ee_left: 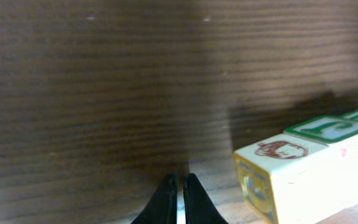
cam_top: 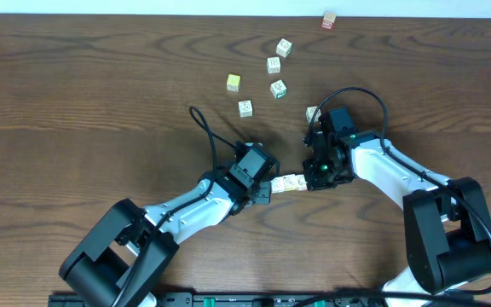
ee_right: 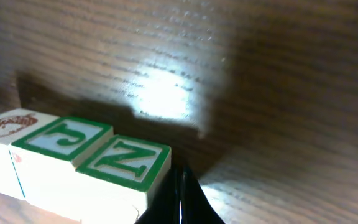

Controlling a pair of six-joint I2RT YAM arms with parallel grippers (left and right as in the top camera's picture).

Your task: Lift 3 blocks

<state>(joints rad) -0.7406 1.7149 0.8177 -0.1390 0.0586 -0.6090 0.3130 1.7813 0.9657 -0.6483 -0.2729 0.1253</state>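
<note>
Three blocks (cam_top: 288, 182) lie end to end in a short row between my two grippers. In the right wrist view they are a red-printed cube (ee_right: 5, 127), a green J cube (ee_right: 64, 140) and a green Z cube (ee_right: 126, 162). My right gripper (ee_right: 182, 186) is shut, its closed fingers pressed against the Z cube's end. My left gripper (ee_left: 179, 186) is shut with nothing between its fingers. The red-printed cube (ee_left: 278, 168) sits just to its right, with a green cube (ee_left: 328, 127) behind it. From overhead the left gripper (cam_top: 265, 189) and right gripper (cam_top: 312, 181) meet the row's two ends. The row rests on the table.
Several loose cubes lie farther back on the dark wood table: a yellow-green one (cam_top: 233, 82), pale ones (cam_top: 245, 108) (cam_top: 278, 88) (cam_top: 274, 65) (cam_top: 285, 47), one beside the right arm (cam_top: 313, 113), and a reddish one (cam_top: 329, 20) at the far edge.
</note>
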